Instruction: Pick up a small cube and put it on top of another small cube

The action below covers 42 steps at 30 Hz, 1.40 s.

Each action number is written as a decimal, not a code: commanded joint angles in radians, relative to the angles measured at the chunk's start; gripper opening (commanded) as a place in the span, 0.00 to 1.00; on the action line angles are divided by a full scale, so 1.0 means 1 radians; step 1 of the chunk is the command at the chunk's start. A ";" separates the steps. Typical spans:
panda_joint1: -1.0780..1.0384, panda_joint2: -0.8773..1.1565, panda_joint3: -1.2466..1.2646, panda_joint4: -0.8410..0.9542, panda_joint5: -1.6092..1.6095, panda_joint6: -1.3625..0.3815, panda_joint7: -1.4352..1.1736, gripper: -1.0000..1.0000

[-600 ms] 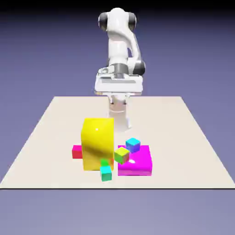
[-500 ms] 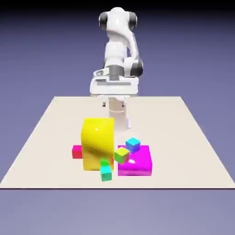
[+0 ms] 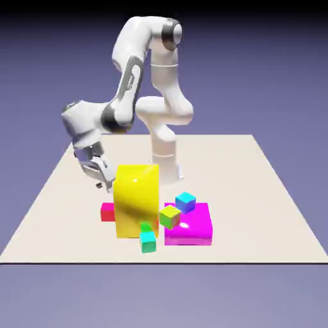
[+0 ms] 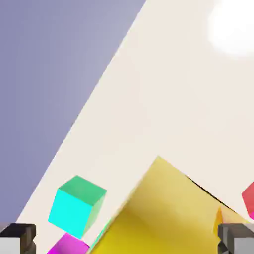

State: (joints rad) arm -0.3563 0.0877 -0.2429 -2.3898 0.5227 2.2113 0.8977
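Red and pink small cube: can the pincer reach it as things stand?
Probably yes. The small cube lies half hidden behind the yellow block, but its exposed side faces the open pincer, which hovers just above with nothing between.

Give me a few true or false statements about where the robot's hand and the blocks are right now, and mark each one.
1. The hand is holding a cube. False: it is open and holds nothing.
2. The hand is on the exterior view's left of the tall yellow block. True.
3. The small red and pink cube sits on top of the yellow block. False: it rests on the table against the block's left side.
4. A blue-topped cube stands at the flat magenta block's far edge. True.
5. No cube is stacked on another small cube yet. True.
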 commanded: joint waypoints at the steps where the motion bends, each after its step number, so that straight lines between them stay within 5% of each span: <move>1: 0.001 0.036 -0.024 0.016 0.020 -0.041 0.003 0.50; 12: -0.049 0.435 -0.286 0.190 0.236 -0.487 0.041 0.50; 17: 0.001 0.504 -0.230 0.114 0.318 -0.354 -0.032 0.50; 18: 0.001 0.504 -0.230 0.114 0.318 -0.354 -0.032 0.00; 22: -0.006 0.424 -0.283 0.168 0.211 -0.457 0.012 0.00; 42: 0.717 -0.102 -0.768 0.112 0.023 -0.334 -0.819 0.00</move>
State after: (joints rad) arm 0.3364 -0.0137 -1.0106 -2.2782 0.5481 1.8769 0.0783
